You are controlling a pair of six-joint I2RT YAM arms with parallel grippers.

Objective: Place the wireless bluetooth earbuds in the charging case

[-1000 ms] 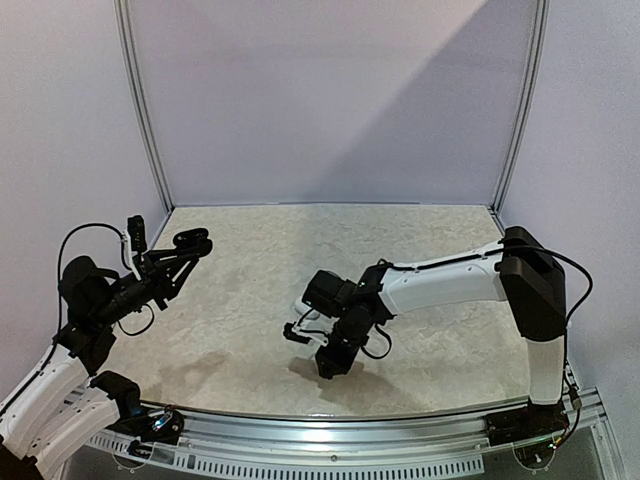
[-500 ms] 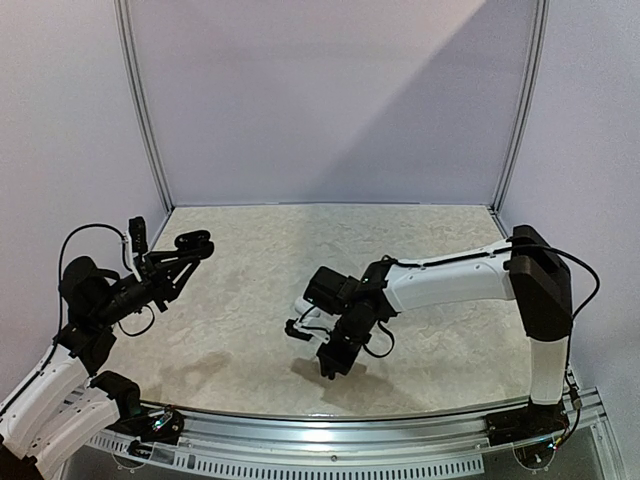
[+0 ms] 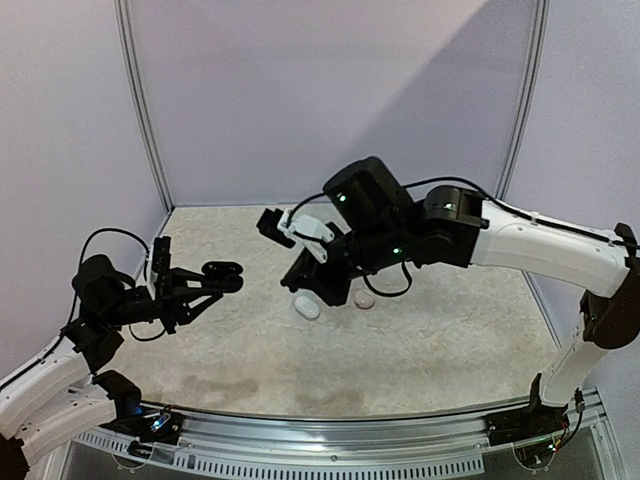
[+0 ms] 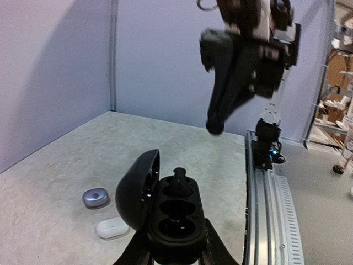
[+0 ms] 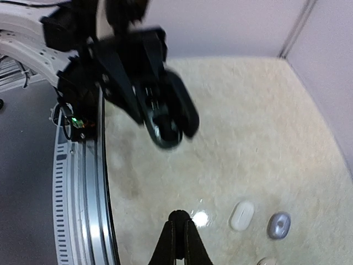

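Note:
My left gripper (image 4: 176, 248) is shut on a black charging case (image 4: 177, 212) and holds it above the table with its lid (image 4: 137, 190) swung open to the left. One black earbud (image 4: 180, 178) sits in the far socket; the near socket is empty. In the top view the case (image 3: 222, 273) hangs left of centre. My right gripper (image 5: 178, 221) is shut on a small black earbud (image 5: 178, 214) at its fingertips. It hovers high, right of the case (image 5: 165, 124) and apart from it. The left wrist view shows the right gripper (image 4: 214, 126) above and beyond the case.
A white case (image 5: 241, 215) and a grey-blue case (image 5: 278, 224) lie on the table under the right arm; in the left wrist view the grey-blue case (image 4: 95, 197) and white case (image 4: 112, 227) sit left of the held case. The metal rail (image 4: 265, 199) runs along the near edge.
The right gripper has closed and risen from low over the near table to high over the middle. The left arm has carried the case right, toward the centre.

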